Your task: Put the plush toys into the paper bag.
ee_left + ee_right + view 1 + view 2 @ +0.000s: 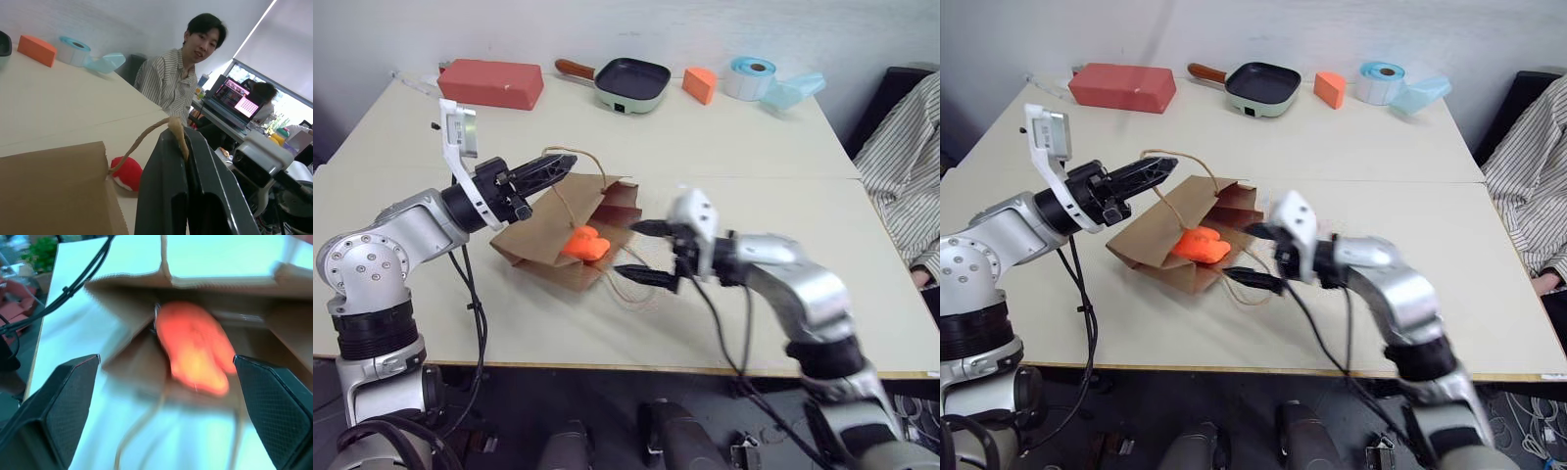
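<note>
Open right hand [644, 253] nearest, left hand [560, 164] pinching bag handle [566, 202] over cream table [724, 147].

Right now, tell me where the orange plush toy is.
The orange plush toy lies at the mouth of the brown paper bag, mid-table in the head views, just ahead of the open right gripper.

No legible text, label, brand, number or sign can be made out on anything near either claw. The laptop screen [234, 100] beyond the left claw shows pink windows, but nothing on it can be read.
</note>
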You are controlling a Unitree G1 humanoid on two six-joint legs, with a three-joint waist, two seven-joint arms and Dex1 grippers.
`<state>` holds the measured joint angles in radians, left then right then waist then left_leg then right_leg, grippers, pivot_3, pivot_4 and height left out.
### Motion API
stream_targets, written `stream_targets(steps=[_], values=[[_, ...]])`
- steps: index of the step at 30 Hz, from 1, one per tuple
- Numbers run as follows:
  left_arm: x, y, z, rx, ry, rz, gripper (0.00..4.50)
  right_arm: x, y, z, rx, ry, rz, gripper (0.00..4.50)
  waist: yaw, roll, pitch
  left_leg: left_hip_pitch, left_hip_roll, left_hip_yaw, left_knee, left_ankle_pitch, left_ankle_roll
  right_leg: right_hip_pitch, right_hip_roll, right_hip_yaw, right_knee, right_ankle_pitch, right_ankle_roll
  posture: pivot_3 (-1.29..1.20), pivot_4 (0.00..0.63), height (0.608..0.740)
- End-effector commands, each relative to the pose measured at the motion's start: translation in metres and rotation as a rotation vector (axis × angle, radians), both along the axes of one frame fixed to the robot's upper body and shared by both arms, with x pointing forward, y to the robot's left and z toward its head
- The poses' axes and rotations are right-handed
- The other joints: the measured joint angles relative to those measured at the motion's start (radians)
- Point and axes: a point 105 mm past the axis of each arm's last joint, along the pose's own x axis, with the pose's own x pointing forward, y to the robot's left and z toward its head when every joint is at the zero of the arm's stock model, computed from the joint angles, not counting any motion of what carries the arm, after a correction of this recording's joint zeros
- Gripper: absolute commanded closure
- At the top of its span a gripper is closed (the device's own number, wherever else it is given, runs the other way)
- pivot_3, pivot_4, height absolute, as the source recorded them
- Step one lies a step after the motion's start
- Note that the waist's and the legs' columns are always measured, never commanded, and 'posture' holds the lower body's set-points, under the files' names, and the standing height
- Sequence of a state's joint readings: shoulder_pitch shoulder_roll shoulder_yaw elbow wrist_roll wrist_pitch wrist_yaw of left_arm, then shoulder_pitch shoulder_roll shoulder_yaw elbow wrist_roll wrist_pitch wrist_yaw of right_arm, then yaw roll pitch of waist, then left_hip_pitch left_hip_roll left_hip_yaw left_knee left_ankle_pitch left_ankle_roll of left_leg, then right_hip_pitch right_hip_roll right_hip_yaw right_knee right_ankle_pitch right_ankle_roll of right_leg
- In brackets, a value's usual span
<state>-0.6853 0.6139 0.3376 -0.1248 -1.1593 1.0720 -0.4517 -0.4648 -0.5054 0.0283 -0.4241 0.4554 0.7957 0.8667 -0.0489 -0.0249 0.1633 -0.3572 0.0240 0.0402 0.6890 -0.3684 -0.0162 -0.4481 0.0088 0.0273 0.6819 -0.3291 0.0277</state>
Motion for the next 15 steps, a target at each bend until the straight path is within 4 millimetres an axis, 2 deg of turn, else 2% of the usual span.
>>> stream_targets(steps=[1, 4, 7, 10, 15], values=[[-0.004, 0.004, 0.010, -0.002, -0.044, -0.003, 4.50, -0.019, -0.051, 0.002, -0.029, -0.008, -0.185, 0.01, 0.006, 0.000, 0.000, 0.001, 0.000, -0.001, -0.001, 0.000, 0.000, 0.001, 0.000, 0.000, -0.001, 0.000, 0.000, 0.00, 0.150, 0.740], [-0.004, 0.003, 0.010, -0.001, -0.039, -0.016, 4.50, -0.023, -0.095, -0.011, -0.032, 0.032, -0.417, 0.01, 0.008, 0.000, 0.000, 0.002, -0.001, 0.000, -0.003, 0.000, 0.000, 0.002, 0.000, 0.001, -0.002, 0.000, 0.000, 0.00, 0.150, 0.740], [-0.003, 0.000, 0.010, 0.000, -0.040, -0.027, 4.50, -0.010, -0.113, -0.018, 0.007, 0.047, -0.585, 0.01, -0.002, 0.000, 0.000, 0.004, -0.002, 0.001, -0.004, 0.001, -0.001, 0.002, 0.000, 0.003, -0.002, 0.000, 0.000, 0.00, 0.150, 0.740], [-0.003, -0.002, 0.010, -0.001, -0.043, -0.035, 4.50, 0.002, -0.100, -0.023, 0.106, 0.119, -0.580, 0.01, -0.008, 0.000, 0.000, 0.006, -0.002, 0.001, -0.004, 0.003, -0.003, 0.002, 0.000, 0.003, 0.000, 0.000, 0.000, 0.00, 0.150, 0.740], [-0.001, -0.003, 0.014, 0.003, -0.055, -0.038, 4.50, 0.057, -0.063, -0.026, 0.102, 0.074, -0.612, 0.01, -0.013, 0.000, 0.000, 0.006, -0.003, 0.001, -0.004, 0.004, -0.003, 0.001, 0.001, 0.004, 0.001, 0.000, 0.000, 0.00, 0.150, 0.740]])
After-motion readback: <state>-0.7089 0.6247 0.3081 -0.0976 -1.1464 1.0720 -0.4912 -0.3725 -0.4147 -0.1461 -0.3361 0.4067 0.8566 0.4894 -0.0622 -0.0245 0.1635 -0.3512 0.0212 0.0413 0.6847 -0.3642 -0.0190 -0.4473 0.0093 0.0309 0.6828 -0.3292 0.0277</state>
